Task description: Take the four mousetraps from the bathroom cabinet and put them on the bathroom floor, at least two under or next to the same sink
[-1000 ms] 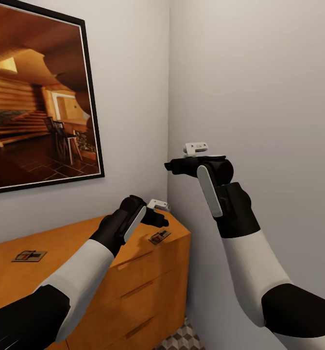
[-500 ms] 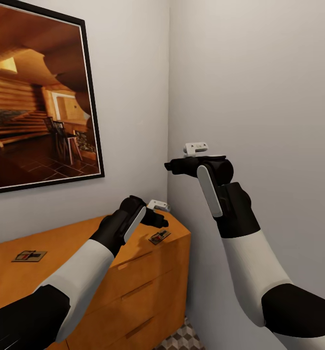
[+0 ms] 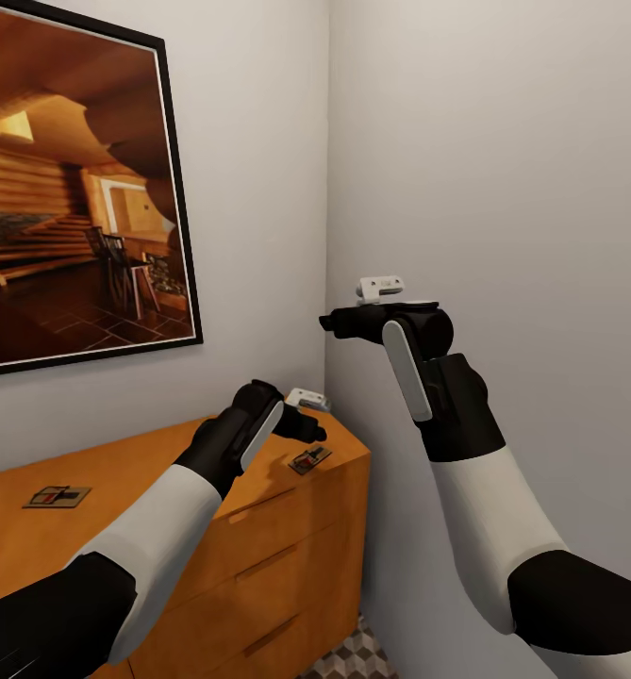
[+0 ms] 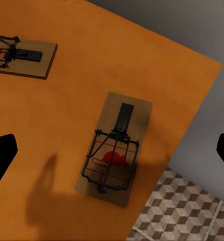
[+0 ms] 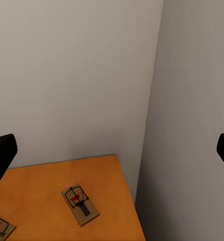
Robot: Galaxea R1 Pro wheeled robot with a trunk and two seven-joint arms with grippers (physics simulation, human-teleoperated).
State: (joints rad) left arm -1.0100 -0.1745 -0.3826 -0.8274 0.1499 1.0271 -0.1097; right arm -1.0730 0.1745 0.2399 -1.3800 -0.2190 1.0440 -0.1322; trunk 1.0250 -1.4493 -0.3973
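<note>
Both arms have glossy white rounded forearm shells between matte black elbow and wrist segments. Each black wrist carries a slim pale grey oblong strip and a small white block on top.

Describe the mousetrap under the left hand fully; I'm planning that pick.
The mousetrap is a flat rectangular brown wooden board carrying a dark wire frame, a black bar and a red mark. It lies flat on the orange-brown cabinet top near its corner edge, by the patterned floor below. Nothing touches it. The left hand hovers above, open. A second mousetrap lies apart.
</note>
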